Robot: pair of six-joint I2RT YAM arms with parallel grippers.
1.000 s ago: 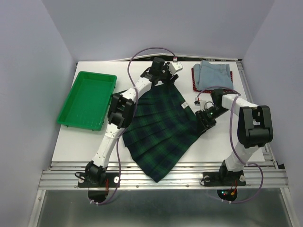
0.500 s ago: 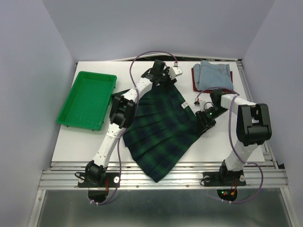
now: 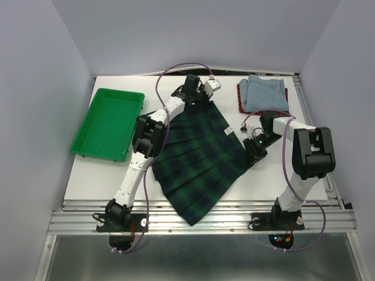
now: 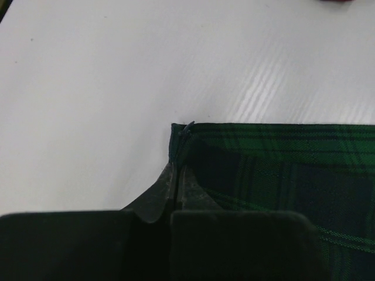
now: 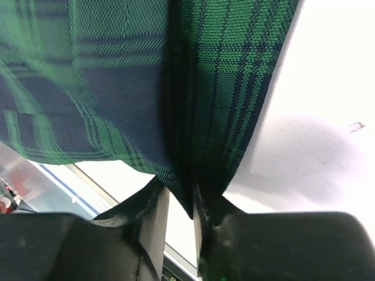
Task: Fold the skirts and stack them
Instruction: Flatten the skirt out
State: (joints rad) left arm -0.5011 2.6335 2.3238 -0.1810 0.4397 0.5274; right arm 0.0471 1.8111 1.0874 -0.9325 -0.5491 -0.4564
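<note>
The dark green-and-navy plaid skirt lies spread out flat in the middle of the table. My left gripper is at its far corner. In the left wrist view that gripper is shut, with the skirt's corner edge pinched between the tips. My right gripper is at the skirt's right corner. In the right wrist view its jaws stand narrowly open around the fabric's hanging edge, with a slit of light beside the left finger. A folded light blue denim skirt lies on a red dotted one at the back right.
A bright green plastic tray sits on the left side of the table. White table surface shows at the front left. The metal rail with both arm bases runs along the near edge.
The left jaws have closed onto the skirt's far corner. The right jaws have narrowed around its right corner. The left wrist has shifted a little.
</note>
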